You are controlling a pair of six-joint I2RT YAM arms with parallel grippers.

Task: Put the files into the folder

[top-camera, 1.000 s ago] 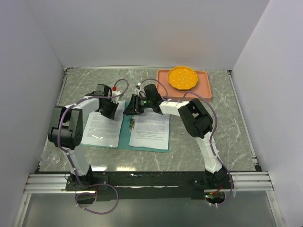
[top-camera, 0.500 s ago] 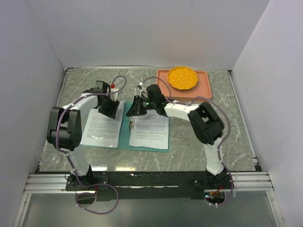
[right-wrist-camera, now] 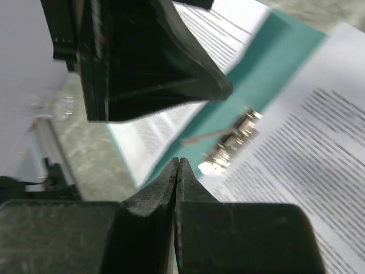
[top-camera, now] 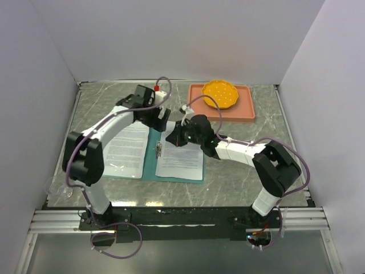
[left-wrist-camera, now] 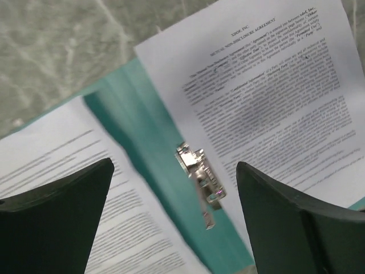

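Left gripper [left-wrist-camera: 174,171]: you are holding it spread wide and empty above the clip [left-wrist-camera: 199,174] on the open folder [left-wrist-camera: 131,108]. Right gripper [right-wrist-camera: 178,162]: you are holding it pinched together on nothing, tips near the clip, probably to press its lever. The sheets [top-camera: 181,157] are lying one on each half of the folder, seemingly unclipped.

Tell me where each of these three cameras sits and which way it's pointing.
Top external: above and behind the bases, looking down on the table; left arm and right arm reach over the open folder.
Left wrist: looks down at the folder's clip; left gripper open, fingers at the lower corners.
Right wrist: looks low across the clip; right gripper shut at bottom centre.
Shared: both wrist views show the clip between printed sheets.
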